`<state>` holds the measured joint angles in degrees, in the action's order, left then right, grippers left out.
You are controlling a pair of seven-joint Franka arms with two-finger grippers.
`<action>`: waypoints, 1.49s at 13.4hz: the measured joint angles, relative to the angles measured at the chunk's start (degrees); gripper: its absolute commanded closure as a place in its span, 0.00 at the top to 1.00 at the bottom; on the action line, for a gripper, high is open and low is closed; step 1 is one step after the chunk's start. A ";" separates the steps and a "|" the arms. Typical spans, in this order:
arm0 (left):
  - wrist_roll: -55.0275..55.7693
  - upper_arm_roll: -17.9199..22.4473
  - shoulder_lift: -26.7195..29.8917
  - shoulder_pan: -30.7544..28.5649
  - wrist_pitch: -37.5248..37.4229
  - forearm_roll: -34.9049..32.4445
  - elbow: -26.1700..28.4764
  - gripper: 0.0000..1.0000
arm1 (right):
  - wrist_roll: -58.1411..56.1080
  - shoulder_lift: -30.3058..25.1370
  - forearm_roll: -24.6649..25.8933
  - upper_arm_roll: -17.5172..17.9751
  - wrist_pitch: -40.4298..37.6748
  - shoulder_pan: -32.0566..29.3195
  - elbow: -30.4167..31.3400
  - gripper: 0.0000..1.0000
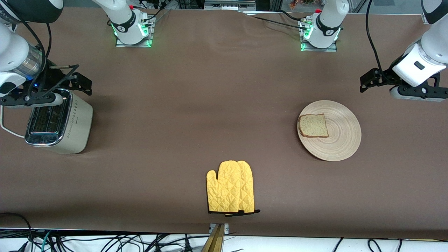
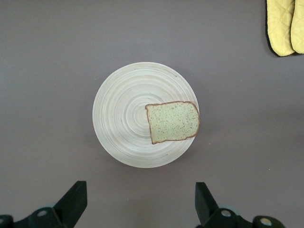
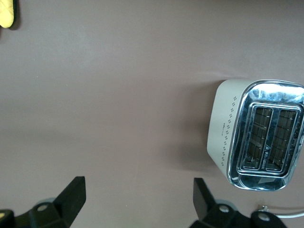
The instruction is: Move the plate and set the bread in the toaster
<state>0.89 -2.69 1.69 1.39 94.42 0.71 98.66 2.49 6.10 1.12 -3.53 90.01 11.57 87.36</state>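
Observation:
The light-beige ringed plate lies toward the left arm's end of the table. The bread, a pale speckled slice with a brown crust, lies flat on it near the rim. Both also show in the left wrist view, the plate and the bread. My left gripper is open and empty, up over bare table just off the plate's rim. The cream toaster with a chrome top stands at the right arm's end, both slots empty. My right gripper is open and empty, over bare table beside the toaster.
A yellow quilted oven mitt lies near the table's front edge in the middle, nearer the front camera than the plate. The toaster's white cord loops off at the table's end. The table is covered in brown cloth.

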 measured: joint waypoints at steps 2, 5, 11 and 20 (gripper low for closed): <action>-0.44 -0.08 0.02 0.17 -3.10 0.00 -0.28 1.00 | 0.00 -0.10 -0.02 0.07 0.43 0.05 -0.01 1.00; -0.38 -4.54 -1.64 0.41 -5.32 -6.78 -0.45 1.00 | 0.00 -0.45 -0.02 0.14 0.49 0.08 -0.01 1.00; 2.51 -6.19 -6.55 -4.31 -6.79 -6.25 -12.49 1.00 | 0.02 -0.57 -0.02 0.17 0.49 0.08 -0.01 1.00; 2.52 -7.45 -7.78 -3.85 -7.02 -5.71 -12.97 1.00 | 0.02 -0.57 -0.02 0.19 0.84 0.09 -0.01 1.00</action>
<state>3.40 -10.14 -6.09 -2.46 87.40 -5.01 85.69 2.51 5.53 1.10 -3.34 90.85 11.66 87.36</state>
